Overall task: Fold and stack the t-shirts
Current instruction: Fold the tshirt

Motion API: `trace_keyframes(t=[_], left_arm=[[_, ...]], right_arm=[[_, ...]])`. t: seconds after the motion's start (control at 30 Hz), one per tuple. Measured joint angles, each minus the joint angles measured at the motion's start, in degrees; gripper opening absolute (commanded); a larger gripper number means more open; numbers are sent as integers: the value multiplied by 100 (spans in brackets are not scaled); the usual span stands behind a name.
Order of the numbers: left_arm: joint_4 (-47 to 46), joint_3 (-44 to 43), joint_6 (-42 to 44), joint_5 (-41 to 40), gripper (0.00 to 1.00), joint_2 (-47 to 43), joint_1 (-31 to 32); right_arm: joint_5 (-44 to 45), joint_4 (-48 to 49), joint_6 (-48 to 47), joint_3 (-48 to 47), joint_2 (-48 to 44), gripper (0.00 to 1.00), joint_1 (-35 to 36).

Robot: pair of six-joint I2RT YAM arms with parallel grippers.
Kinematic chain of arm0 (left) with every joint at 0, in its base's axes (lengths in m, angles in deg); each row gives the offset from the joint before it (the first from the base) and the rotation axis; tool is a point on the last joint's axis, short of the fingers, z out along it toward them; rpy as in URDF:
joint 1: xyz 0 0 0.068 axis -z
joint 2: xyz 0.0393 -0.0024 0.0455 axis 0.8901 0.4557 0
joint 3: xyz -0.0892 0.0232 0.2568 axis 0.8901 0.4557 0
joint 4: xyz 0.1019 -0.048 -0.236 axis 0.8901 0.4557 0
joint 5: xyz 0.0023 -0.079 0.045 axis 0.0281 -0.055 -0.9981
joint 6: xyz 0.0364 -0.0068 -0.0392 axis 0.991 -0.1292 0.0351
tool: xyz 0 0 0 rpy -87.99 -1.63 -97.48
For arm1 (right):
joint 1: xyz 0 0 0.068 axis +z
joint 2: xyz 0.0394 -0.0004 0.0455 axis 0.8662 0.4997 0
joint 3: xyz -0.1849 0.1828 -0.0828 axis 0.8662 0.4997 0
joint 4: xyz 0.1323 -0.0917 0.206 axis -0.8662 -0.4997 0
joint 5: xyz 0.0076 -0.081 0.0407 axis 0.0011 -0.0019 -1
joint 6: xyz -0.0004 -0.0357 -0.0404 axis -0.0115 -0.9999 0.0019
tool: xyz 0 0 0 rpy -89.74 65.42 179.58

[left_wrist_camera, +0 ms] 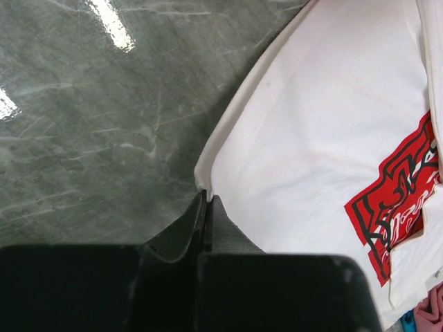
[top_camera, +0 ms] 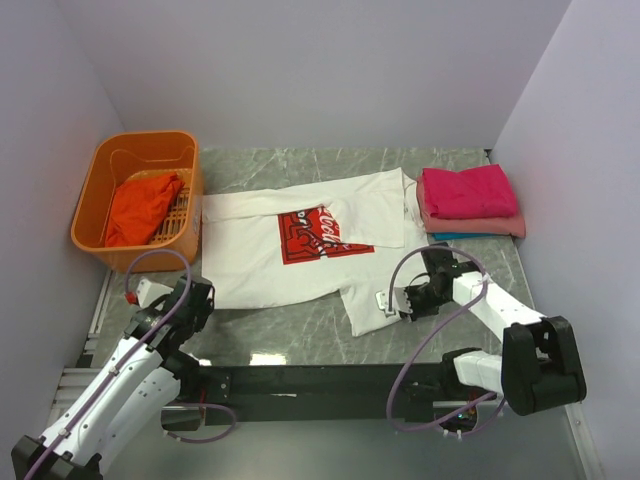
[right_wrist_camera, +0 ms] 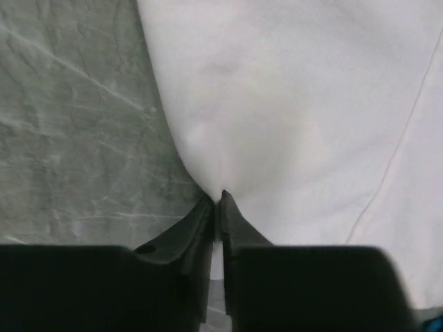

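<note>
1. Left claw (left_wrist_camera: 206,202): black fingers clenched flat together, pinching the hem corner of the white shirt (top_camera: 260,255).
2. Right claw (right_wrist_camera: 220,202): clamped on the same shirt's near right edge. Soft cloth puckers into the tips.
3. White shirt: thin matte cloth, spread mid-table, rectangular red print (top_camera: 315,235) facing up.
4. Table (top_camera: 300,335): glossy grey-green marble-look top.
5. Far right, just beside the white shirt: a folded stack, magenta shirt (top_camera: 465,190) on pink shirt (top_camera: 490,227) on blue shirt (top_camera: 450,237).
6. Far left: rigid slotted orange basket (top_camera: 90,200) with a crumpled orange-red shirt (top_camera: 140,205) inside.
</note>
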Motion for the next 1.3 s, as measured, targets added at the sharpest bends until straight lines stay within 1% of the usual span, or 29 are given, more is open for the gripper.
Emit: trace_keyframes(t=[0.07,0.17,0.23,0.3,0.33,0.37,0.4,0.43,0.47,0.5,0.57,0.67,0.77,0.87,0.97,1.07,1.17,1.23,1.3], left_arm=[[-22,0,37,9,0,-4,0],[-63,0,76,15,0,-9,0],[-105,0,105,11,0,-20,0],[-116,-4,140,2,0,-15,0],[-116,-11,153,-7,0,-13,0],[-133,-24,173,-17,0,-2,0],[-162,-48,201,-35,0,9,0],[-208,-76,238,-55,0,50,0],[-262,-107,256,-59,0,107,0],[-332,-140,286,-68,0,195,0],[-503,-181,354,-76,0,393,0],[-798,-186,426,-72,0,693,0],[-1038,-186,522,-48,0,898,0],[-1237,-184,579,-48,0,951,0],[-1370,-164,658,-35,0,946,0],[-1467,-81,695,0,0,916,0],[-1491,4,697,46,0,850,0],[-1484,28,699,63,0,789,0],[-1482,35,699,90,0,704,0]], right_arm=[[-15,22,92,-24,39,0,11],[-127,-398,227,-385,76,0,15],[-293,-793,450,-1038,212,0,17],[-485,-940,758,-1860,481,0,20],[-586,-966,984,-2323,710,3,37],[-645,-970,1211,-2736,946,33,52],[-697,-903,1569,-3237,1274,44,79],[-713,-693,1954,-3681,1641,47,107],[-682,-481,2367,-4065,1989,53,138],[-608,-256,2798,-4385,2326,56,175],[-431,149,3598,-4765,2841,59,225],[-11,597,4673,-4830,3248,63,251],[188,669,5149,-4695,3211,65,197],[-55,339,4988,-4695,3029,63,-105],[-415,-343,4605,-4815,2955,61,-595],[-632,-743,4360,-4673,2962,62,-914],[-732,-654,4472,-3998,2955,63,-743],[-708,-501,4741,-3471,2990,63,-560],[-654,-393,5029,-3174,3036,63,-435]])
